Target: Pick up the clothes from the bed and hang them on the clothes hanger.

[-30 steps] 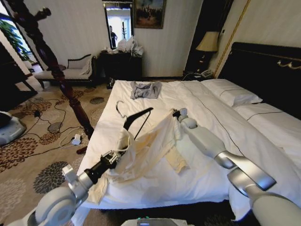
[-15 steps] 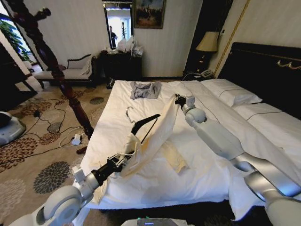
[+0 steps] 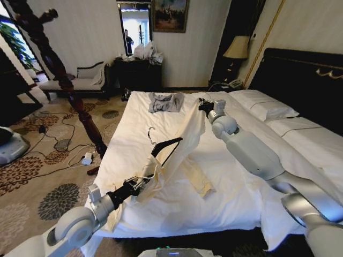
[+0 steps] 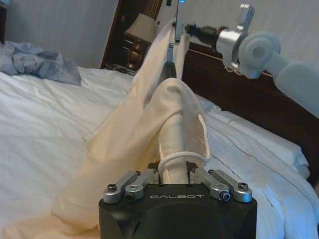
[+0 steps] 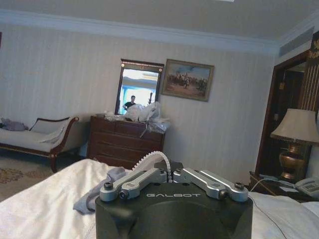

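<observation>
While the shirt [image 3: 179, 142] hangs stretched in a long slant above the bed [image 3: 161, 209], each end of it is held by an arm. Low near the bed's foot corner, the left gripper [image 3: 135, 184] is clamped on the shirt's lower end; the left wrist view shows its fingers [image 4: 130, 183] drawn in around a bunched fold and a white cord. High over the middle of the mattress, the right gripper [image 3: 204, 105] holds the upper end; it is closed tight, and the fabric runs straight up to it. A hanger [image 3: 165, 148] sits partly inside the shirt, one black shoulder and the wire hook sticking out on the side toward the carpet. Part of the shirt trails down onto the sheet below the stretched span. A grey garment [image 3: 165, 101] lies well apart, near the far edge. Beyond the bed's left edge stands a coat stand [image 3: 64, 80], with open carpet around it.
</observation>
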You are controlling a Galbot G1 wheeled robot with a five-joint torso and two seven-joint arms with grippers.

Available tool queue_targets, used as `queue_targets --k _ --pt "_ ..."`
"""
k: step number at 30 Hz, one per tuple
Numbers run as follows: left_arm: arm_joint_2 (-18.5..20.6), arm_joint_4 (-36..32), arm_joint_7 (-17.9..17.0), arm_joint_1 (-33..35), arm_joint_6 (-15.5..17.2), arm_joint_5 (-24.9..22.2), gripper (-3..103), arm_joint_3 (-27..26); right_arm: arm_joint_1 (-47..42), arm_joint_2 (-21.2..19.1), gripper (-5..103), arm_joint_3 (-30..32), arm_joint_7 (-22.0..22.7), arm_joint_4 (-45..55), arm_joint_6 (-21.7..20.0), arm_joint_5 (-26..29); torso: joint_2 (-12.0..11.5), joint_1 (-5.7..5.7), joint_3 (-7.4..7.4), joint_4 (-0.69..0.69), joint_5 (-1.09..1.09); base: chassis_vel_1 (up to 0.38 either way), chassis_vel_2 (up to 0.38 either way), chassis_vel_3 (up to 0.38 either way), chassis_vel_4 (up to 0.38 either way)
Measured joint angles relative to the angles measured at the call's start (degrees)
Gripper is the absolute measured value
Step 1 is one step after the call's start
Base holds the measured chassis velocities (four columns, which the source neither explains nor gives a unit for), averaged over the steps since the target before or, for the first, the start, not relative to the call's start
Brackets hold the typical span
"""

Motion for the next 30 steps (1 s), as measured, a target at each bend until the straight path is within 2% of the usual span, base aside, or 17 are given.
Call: queue_targets --k 9,18,27,30 --pt "-0.1 1.2 2.7 -1.1 -0.1 1.3 20 1.6 0.7 0.3 1 -0.3 1.7 2.5 -1.0 2.2 0.0 0.0 0.0 0.0 0.0 0.0 0.0 0.0 0.0" --pt "-1.7 6.1 2.1 -7.1 -0.4 1.3 20 7.1 1.1 -0.7 1 -0.1 3.8 7.5 -2.2 5.5 0.0 0.0 0.0 0.01 -0.01 0.0 0.0 0.0 0.0" --pt "-1.9 8.1 1.6 -8.7 -1.3 0.4 20 4.4 -0.6 -4.0 1 2.2 3.7 9.8 -2.2 6.3 0.0 0.0 0.0 -0.01 0.02 0.0 0.0 0.0 0.0" --pt "-1.9 8.6 0.9 -10.6 -1.5 -0.7 20 3.6 -3.4 -6.1 1 4.3 3.7 13.2 -2.2 6.5 0.0 0.0 0.0 0.03 -0.01 0.0 0.0 0.0 0.0"
